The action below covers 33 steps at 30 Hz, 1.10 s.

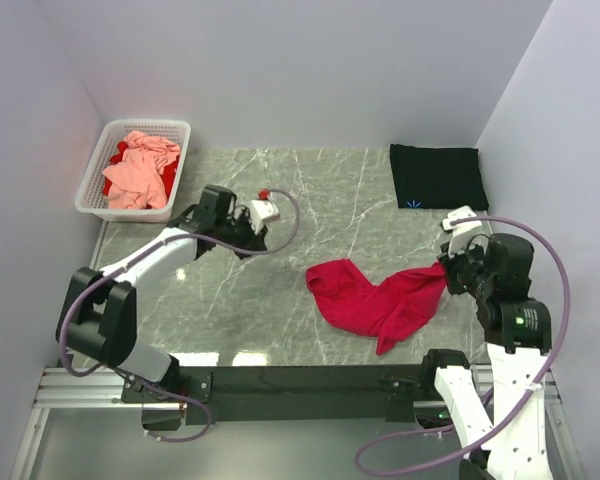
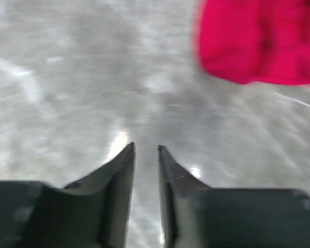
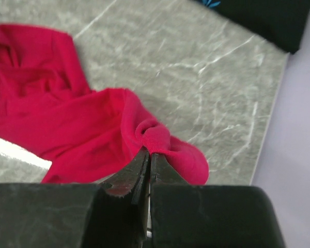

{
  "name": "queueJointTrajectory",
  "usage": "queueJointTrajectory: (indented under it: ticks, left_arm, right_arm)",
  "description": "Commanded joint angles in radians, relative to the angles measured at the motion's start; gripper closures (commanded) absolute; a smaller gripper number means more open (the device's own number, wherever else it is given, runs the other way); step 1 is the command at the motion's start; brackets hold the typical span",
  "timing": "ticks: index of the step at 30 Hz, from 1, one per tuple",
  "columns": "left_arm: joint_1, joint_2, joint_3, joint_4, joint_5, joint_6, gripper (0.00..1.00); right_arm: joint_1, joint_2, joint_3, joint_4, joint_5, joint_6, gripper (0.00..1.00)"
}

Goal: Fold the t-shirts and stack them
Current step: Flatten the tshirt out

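centrally, the crimson t-shirt lies crumpled on the grey marble-patterned table, its bunched left end toward the middle and its right end drawn to the right gripper, whose jaws are clamped together on a small fold of the red cloth near the table's right edge, close to the right wall. the left gripper hangs over the table left of centre, jaws a narrow gap apart with nothing between them; a stretch of bare marble lies between it and the shirt's left edge. the black t-shirt sits folded flat in the far right corner, apart from the red one. the salmon-pink t-shirt is heaped in the white lattice basket at the far left corner, against the left wall
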Motion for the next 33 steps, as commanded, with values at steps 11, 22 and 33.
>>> queueJointTrajectory:
  ticks: [11, 22, 33]
  left_arm:
    - [-0.497, 0.228, 0.130, 0.188, 0.100, -0.475, 0.51]
    - [-0.521, 0.458, 0.259, 0.254, 0.218, -0.526, 0.49]
    - [-0.532, 0.489, 0.233, 0.270, 0.181, -0.503, 0.93]
  right_arm:
    - [0.002, -0.133, 0.040, -0.106, 0.021, -0.022, 1.00]
    - [0.002, -0.127, 0.057, -0.134, 0.035, -0.031, 1.00]
    - [0.002, -0.130, 0.037, -0.123, 0.044, -0.040, 1.00]
